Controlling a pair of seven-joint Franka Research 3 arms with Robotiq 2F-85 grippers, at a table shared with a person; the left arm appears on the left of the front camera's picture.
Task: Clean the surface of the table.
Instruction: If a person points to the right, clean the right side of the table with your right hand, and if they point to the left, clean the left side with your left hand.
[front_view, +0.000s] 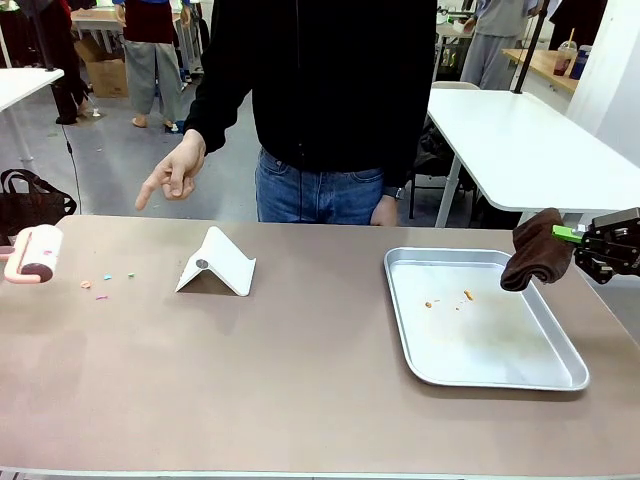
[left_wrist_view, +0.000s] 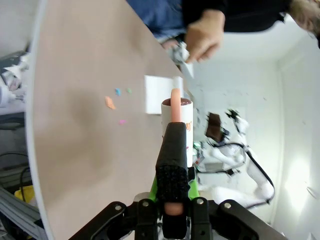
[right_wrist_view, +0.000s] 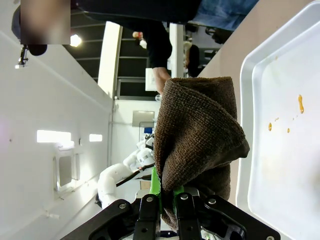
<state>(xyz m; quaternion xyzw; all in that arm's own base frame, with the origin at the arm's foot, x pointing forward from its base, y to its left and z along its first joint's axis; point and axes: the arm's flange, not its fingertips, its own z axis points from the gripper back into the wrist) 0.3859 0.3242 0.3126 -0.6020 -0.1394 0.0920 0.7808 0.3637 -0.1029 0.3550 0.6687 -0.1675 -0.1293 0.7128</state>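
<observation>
The taupe table (front_view: 300, 370) carries a few small coloured scraps (front_view: 100, 285) near its left end. A pink-handled lint roller (front_view: 32, 254) hovers just left of them; in the left wrist view my left gripper (left_wrist_view: 172, 192) is shut on its handle, with the roller head (left_wrist_view: 177, 117) beside the scraps (left_wrist_view: 110, 102). My right gripper (front_view: 562, 238) hangs over the right rim of the silver tray (front_view: 560, 380), shut on a folded brown cloth (front_view: 535, 250). In the right wrist view the cloth (right_wrist_view: 200, 140) rises from my right gripper (right_wrist_view: 170, 205) beside the tray (right_wrist_view: 247, 90).
A white folded stand (front_view: 215, 265) sits left of centre. Orange crumbs (front_view: 466, 294) lie in the tray. Across the table stands a person, one hand (front_view: 175, 170) pointing down toward the scraps. White tables stand behind on the right.
</observation>
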